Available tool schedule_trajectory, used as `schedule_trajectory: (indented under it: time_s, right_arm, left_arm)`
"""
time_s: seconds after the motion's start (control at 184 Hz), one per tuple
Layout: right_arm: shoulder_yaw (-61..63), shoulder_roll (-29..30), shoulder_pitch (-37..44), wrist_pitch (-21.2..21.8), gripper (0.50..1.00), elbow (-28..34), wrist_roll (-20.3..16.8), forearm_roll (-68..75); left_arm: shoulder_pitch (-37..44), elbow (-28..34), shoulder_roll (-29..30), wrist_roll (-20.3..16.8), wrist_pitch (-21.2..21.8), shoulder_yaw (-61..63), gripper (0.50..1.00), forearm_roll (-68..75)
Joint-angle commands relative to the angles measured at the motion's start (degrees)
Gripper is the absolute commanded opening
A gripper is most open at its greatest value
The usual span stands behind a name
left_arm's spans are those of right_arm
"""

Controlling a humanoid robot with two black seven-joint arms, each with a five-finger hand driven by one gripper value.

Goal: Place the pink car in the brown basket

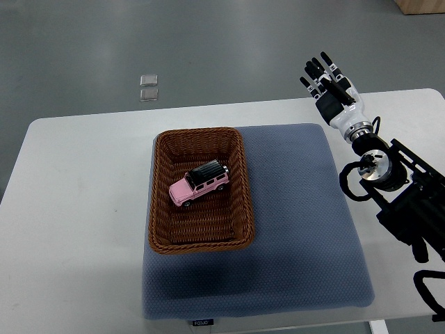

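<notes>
Top view shows the pink car [199,184] already sitting inside the brown basket [161,209], on its wheels, angled diagonally across the basket floor, nose toward the lower left, roughly mid-basket and slightly toward the far end. The basket rests on a blue-grey mat [299,229] laid on the white table [76,209]. The right hand [327,82] is well apart from the basket, up at the far right edge of the table, fingers extended and loosely spread, holding nothing. Left arm is not in view. Placement looks done judging from how things lie. Handling read: the car looks like a small rigid toy, probably die-cast or hard plastic, light, with smooth glossy sides that could slip; rolling wheels mean it may scoot if nudged. Best hold would be a pinch across the body sides, at the doors, below the black roof. Whether the roof rack is a separate fragile part I cannot tell at this resolution. Two small square objects [148,87] lie on the floor beyond the table.
</notes>
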Motion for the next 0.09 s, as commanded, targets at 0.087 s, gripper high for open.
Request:
schedule_trajectory:
  time_s: [0.087]
  right_arm:
    - [0.3, 1.1, -1.1, 2.9, 0.909, -0.9, 0.7, 0.5]
  left_arm:
    - [0.0, 0.1, 0.0, 0.0, 0.0, -0.1, 1.000, 0.0]
